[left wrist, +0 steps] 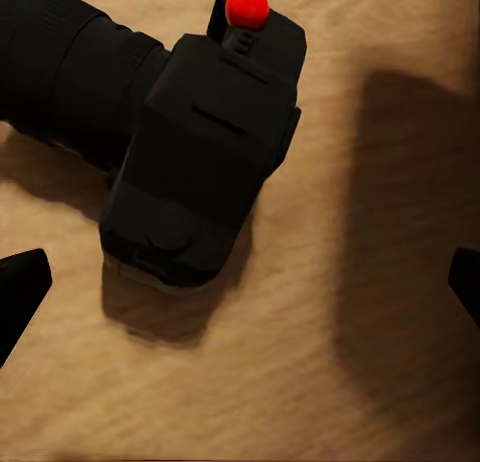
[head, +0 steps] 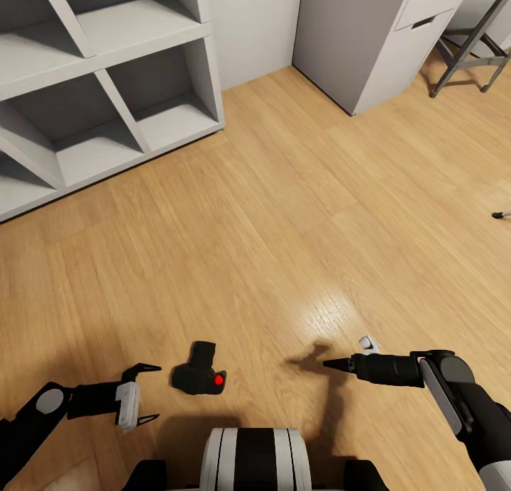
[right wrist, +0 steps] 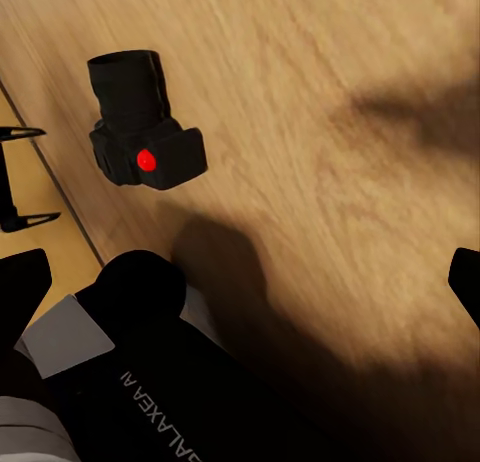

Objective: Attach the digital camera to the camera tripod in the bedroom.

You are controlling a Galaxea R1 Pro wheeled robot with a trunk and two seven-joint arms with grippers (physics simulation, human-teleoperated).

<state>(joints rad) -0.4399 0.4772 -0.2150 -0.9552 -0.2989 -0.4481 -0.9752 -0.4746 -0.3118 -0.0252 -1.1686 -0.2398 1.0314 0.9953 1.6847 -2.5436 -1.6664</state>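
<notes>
The digital camera (head: 199, 372) lies on the wood plank floor (head: 284, 214), lens barrel pointing away from the robot and red button (head: 218, 380) on the side nearest the robot's base (head: 252, 457). The left hand (head: 147, 394) is just beside the digital camera, on its left, with both fingers spread wide and nothing between them; it does not touch the camera. In the left wrist view the digital camera (left wrist: 170, 132) sits ahead of the parted fingertips (left wrist: 20, 287). The right hand (head: 335, 364) is on the opposite side of the digital camera, well apart from it; its fingertips (right wrist: 465, 277) stand wide apart and hold nothing. Beyond the digital camera stand a white cubby shelf (head: 106, 86) and a grey cabinet (head: 369, 37). To the right of the cabinet is a dark metal leg frame (head: 465, 58), not clearly identifiable.
</notes>
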